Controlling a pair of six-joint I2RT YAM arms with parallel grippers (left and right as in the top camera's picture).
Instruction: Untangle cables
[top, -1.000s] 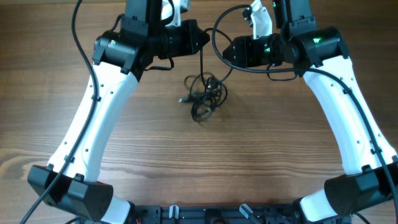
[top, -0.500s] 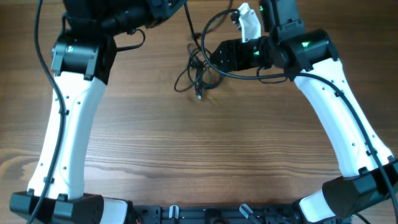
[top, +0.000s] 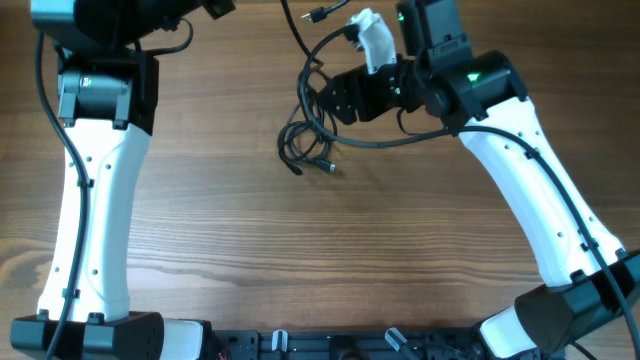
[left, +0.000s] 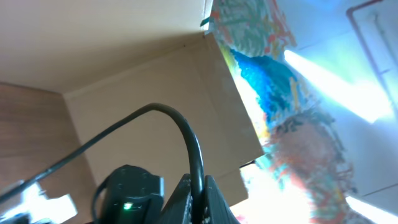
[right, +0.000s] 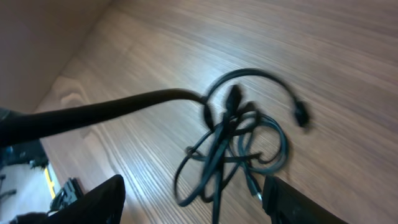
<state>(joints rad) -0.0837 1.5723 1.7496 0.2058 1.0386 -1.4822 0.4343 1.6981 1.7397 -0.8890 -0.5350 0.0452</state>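
Note:
The cables (top: 305, 143) are thin black cords in a loose tangle hanging above the wooden table, with a plug end (top: 329, 166) at the front. One strand rises from the tangle to the top edge (top: 287, 15). In the left wrist view my left gripper (left: 198, 190) is shut on a black cable strand (left: 186, 134), raised and pointing at the wall. It is out of the overhead frame. My right gripper (top: 338, 100) is open just right of and above the tangle. In the right wrist view the tangle (right: 239, 140) lies between its spread fingers (right: 196, 205).
A loose plug end (top: 318, 14) shows near the top edge. A cardboard box (left: 155, 81) stands behind the table. The left arm (top: 95, 190) stands along the left side, the right arm (top: 540, 190) along the right. Bare wood (top: 320, 260) lies in front.
The left arm swung up and to the left, pulling a strand out of frame. The tangle shifted left and loosened. The right gripper moved left toward the tangle.

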